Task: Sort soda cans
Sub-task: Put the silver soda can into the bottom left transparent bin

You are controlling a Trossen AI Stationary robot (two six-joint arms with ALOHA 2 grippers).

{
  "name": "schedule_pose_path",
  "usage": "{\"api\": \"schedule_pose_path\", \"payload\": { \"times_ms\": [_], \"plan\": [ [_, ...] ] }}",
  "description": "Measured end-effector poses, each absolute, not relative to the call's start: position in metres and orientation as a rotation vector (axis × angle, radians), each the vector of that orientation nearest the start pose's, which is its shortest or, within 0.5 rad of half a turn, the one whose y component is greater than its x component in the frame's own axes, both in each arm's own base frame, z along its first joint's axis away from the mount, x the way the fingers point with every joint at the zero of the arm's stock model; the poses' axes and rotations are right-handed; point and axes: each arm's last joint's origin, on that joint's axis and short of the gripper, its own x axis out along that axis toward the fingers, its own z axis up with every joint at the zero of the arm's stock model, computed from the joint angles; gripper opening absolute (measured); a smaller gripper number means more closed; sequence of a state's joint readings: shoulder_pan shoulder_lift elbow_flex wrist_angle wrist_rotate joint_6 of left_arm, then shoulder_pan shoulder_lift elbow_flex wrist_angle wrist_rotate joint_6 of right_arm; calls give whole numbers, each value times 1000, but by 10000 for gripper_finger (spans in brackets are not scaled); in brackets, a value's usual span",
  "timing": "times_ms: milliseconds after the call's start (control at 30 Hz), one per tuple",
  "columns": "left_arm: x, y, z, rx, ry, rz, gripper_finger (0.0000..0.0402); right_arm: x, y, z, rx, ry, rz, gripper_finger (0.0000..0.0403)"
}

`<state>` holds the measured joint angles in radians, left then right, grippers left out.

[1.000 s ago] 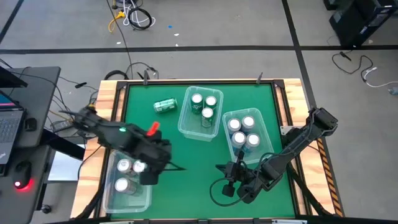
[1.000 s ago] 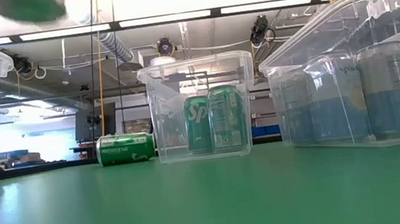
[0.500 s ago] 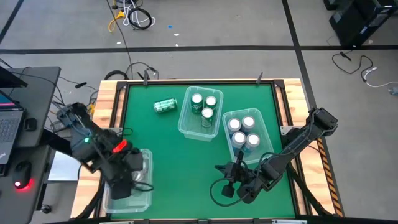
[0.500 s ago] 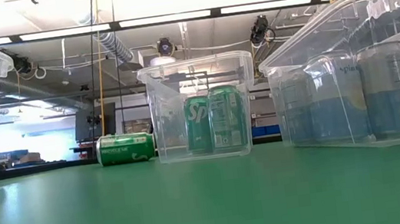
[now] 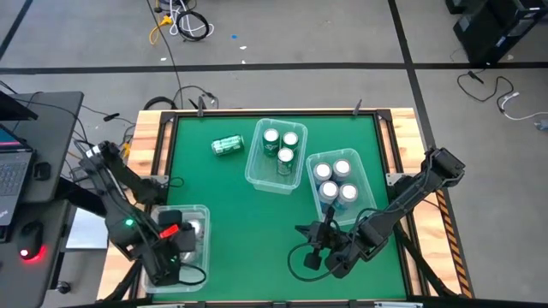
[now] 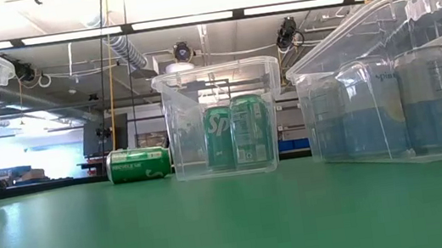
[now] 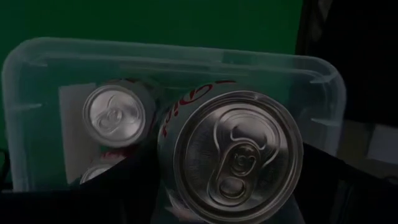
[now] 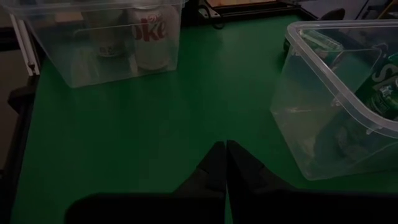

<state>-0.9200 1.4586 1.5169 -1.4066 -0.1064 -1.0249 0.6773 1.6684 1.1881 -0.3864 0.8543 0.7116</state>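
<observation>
Left gripper [image 5: 175, 248] clasping silver-white can [image 7: 233, 155] over 7 o'clock bin [image 5: 202, 257], right gripper [image 8: 225, 149] clenched, green table [image 5: 231, 222] centre open, "Sp" can [image 6: 220, 137].

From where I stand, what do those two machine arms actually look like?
Both are dark, jointed arms of slim black links. The left arm shows a small green light and a red-orange patch near its left gripper. The right arm trails a looping black cable beside its right gripper, whose two dark fingers taper.

We count three clear bins [image 5: 274, 175]. Three green cans [image 5: 280, 145] stand in one and a fourth [image 5: 228, 146] lies loose; four blue cans [image 5: 334, 181] fill another; silver-white cans [image 7: 115, 115] number at least three.
</observation>
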Motion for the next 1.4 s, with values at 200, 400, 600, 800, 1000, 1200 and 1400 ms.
{"api": "schedule_pose_path", "payload": {
  "times_ms": [200, 400, 600, 800, 1000, 1200, 1400],
  "plan": [
    [160, -202, 328, -120, 1343, -45, 291, 284, 201, 240, 87, 523, -364, 0],
    [162, -204, 309, -93, 1335, -52, 291, 284, 201, 240, 89, 524, -362, 0],
    [162, -204, 286, -44, 1340, -56, 291, 284, 201, 240, 92, 522, -360, 0],
    [161, -203, 260, -41, 1368, -61, 291, 285, 201, 241, 98, 520, -357, 0],
    [161, -201, 245, -41, 1377, -71, 291, 285, 201, 241, 99, 519, -356, 0],
    [161, -200, 243, -62, 1388, -63, 291, 285, 201, 241, 104, 515, -355, 0],
    [161, -200, 242, -80, 1395, -51, 348, 285, 202, 241, 108, 511, -354, 0]
  ]
}}
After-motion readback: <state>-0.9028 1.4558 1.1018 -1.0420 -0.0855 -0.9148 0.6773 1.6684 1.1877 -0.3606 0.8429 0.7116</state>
